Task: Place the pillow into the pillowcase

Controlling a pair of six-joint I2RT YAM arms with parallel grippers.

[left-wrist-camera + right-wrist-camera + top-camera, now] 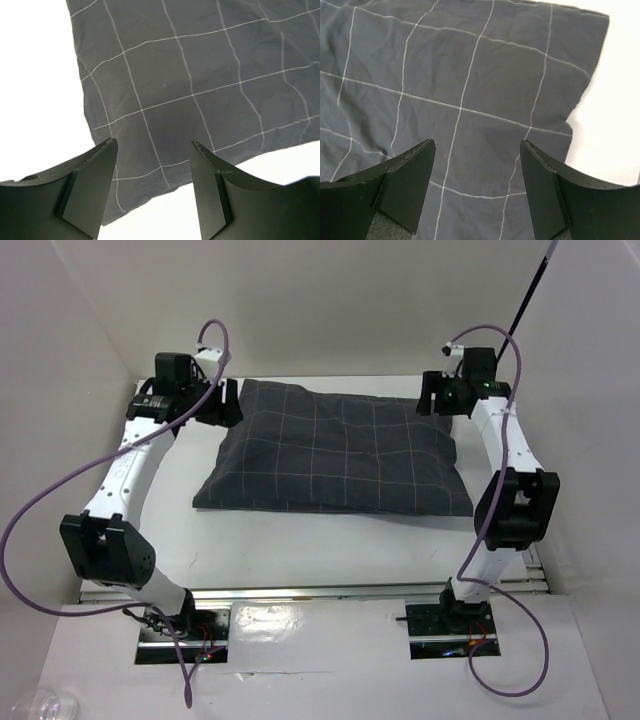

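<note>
I see the pillowcase [335, 455] lying plump on the bench [330, 540] with no white pillow showing, so I judge the stuffing done, with my left hand [152, 150] and right hand [477, 147] spread apart, empty, above its 2 far corners.

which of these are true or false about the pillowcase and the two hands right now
1. The dark grey pillowcase lies on the white table. True.
2. The left hand is clamped on a corner of the pillowcase. False: its jaws stand apart, with the fabric below them and nothing gripped.
3. The right hand is open above the pillowcase. True.
4. The pillowcase is plain, with no pattern. False: a thin light check grid runs across it.
5. Both hands are at the near edge of the pillowcase, close to the arm bases. False: they are at its two far corners.
</note>
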